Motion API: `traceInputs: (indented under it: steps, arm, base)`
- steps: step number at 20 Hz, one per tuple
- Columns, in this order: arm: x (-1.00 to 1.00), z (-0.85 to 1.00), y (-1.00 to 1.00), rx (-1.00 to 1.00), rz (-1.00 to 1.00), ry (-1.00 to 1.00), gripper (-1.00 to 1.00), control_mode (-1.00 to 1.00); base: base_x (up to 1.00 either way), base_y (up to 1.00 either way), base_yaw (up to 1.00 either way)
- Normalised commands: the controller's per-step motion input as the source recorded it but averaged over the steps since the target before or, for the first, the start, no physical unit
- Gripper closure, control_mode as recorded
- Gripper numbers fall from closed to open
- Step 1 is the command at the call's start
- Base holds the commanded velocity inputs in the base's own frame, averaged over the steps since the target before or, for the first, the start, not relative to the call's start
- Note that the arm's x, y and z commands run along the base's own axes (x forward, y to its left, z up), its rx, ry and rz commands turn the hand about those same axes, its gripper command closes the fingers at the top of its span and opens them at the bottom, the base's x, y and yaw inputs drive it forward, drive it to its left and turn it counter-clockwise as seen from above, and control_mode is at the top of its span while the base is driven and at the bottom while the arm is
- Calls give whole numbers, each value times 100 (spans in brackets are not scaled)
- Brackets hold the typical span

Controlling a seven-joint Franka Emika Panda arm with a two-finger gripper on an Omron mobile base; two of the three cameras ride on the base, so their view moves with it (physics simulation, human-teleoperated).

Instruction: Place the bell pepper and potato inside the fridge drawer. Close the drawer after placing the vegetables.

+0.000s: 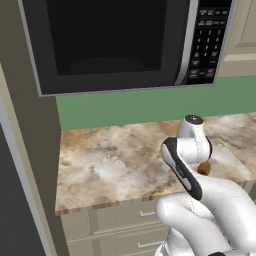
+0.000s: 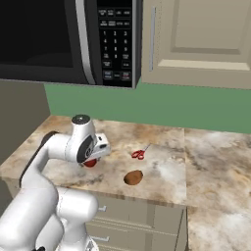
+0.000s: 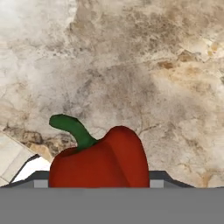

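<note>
The red bell pepper [image 3: 105, 162] with its green stem fills the bottom of the hand view, and each fingertip of my gripper [image 3: 99, 182] presses against one of its sides. In the right base view the bell pepper [image 2: 91, 163] peeks out under my gripper [image 2: 92, 159], low over the marbled counter [image 2: 162, 171]. The brown potato [image 2: 133, 177] lies on the counter to the right of the hand, near the front edge. From the left base camera the potato [image 1: 203, 168] shows just behind the arm. The fridge drawer is out of view.
Red scissors [image 2: 139, 154] lie on the counter behind the potato. A black microwave [image 1: 110, 40] hangs above the counter, with a beige wall cabinet [image 2: 196, 39] to its right. Beige drawers [image 1: 130, 225] sit below the counter edge. A dark tall panel stands at the left.
</note>
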Motion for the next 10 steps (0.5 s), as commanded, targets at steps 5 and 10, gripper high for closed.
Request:
traceInputs:
  steps: [5, 10]
  arm:
    - [-49, 84, 0, 0, 0, -27, 100, -100]
    - [-55, 62, 2, 0, 0, -19, 100, -100]
  base:
    - [0, 0, 0]
    - [0, 0, 0]
